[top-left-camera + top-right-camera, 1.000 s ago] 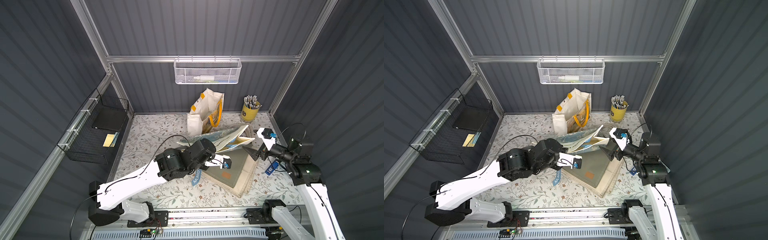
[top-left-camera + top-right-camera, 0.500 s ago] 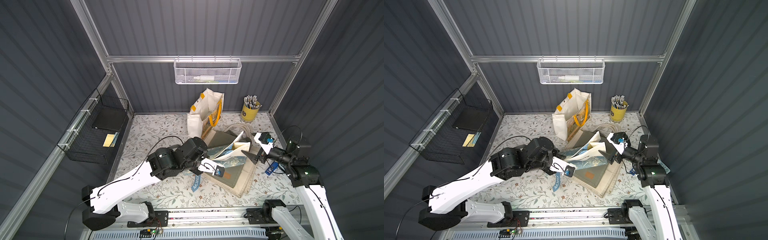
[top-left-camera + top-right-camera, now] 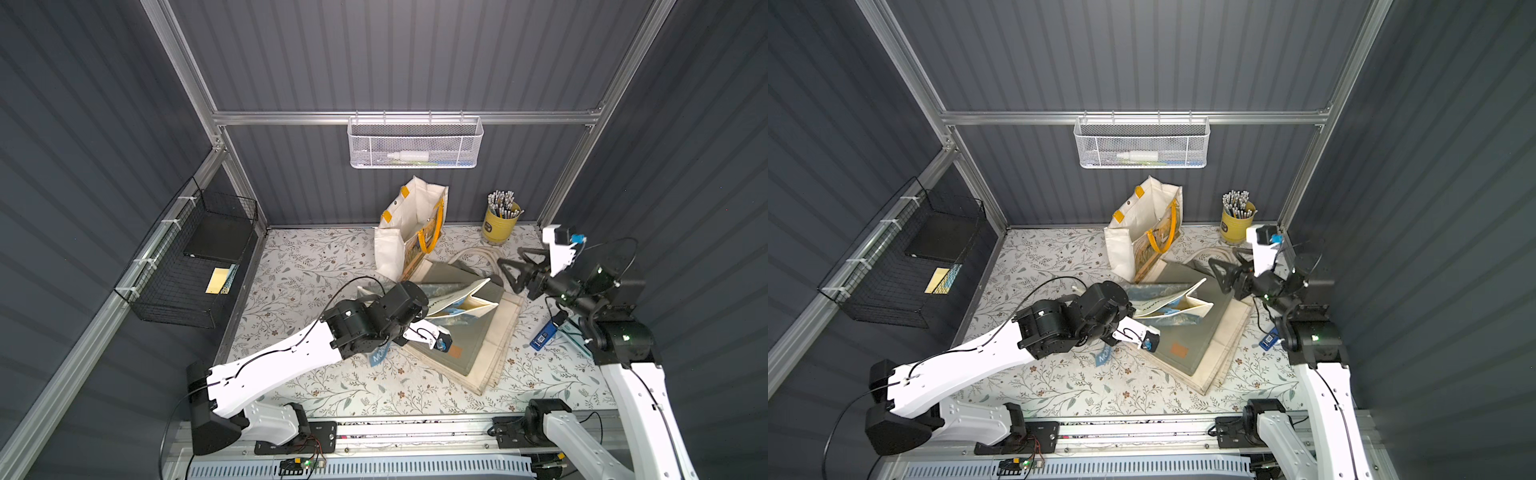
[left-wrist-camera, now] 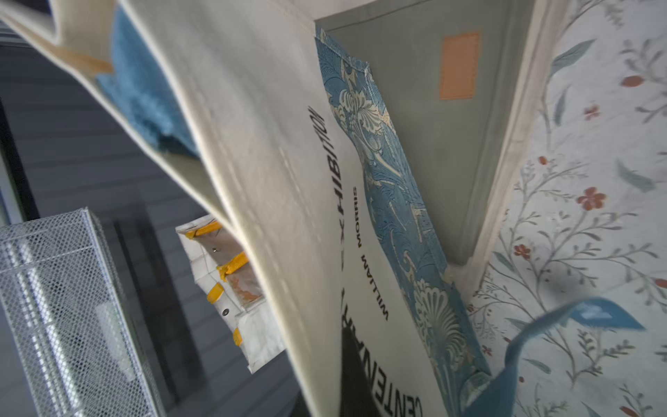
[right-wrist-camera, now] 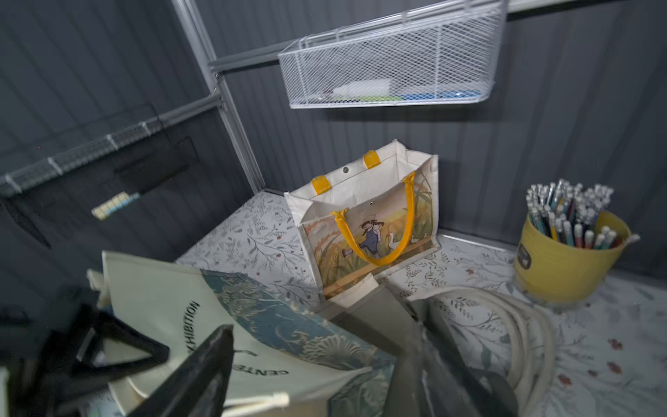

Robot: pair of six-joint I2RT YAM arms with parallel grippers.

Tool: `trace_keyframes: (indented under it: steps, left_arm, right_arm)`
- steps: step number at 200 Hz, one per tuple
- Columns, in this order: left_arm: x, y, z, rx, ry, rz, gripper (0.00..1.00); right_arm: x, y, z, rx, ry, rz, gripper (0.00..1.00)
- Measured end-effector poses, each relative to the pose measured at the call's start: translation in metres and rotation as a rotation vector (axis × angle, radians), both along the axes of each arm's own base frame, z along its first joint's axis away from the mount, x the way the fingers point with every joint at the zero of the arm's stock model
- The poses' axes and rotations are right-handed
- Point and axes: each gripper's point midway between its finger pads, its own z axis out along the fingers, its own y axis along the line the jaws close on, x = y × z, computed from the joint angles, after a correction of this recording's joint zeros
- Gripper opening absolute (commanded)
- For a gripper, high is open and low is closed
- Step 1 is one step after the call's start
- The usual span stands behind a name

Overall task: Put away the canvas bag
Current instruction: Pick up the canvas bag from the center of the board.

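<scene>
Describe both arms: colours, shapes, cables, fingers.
The left arm and right arm have white links, black joints and thin black cables looping outside. Each wrist carries a white bracket with a blue part. Fingers show on both grippers: black, triangular open frames.

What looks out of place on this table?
The blue-print canvas bag is half lifted and buckled, askew across the flat green bag; its blue strap dangles loose.

Both top views look steeply down over the whole surface. The left wrist camera sits close against the bag; the right faces the back wall (both catch the tote).
</scene>
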Motion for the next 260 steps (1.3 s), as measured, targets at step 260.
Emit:
trace_keyframes:
  steps: [260]
  left_arm:
    - [0.027,-0.076,0.005,-0.055,-0.371,0.092,0.0]
  right_arm:
    - [-0.011,-0.036,-0.091,0.91,0.834,-0.401,0.99]
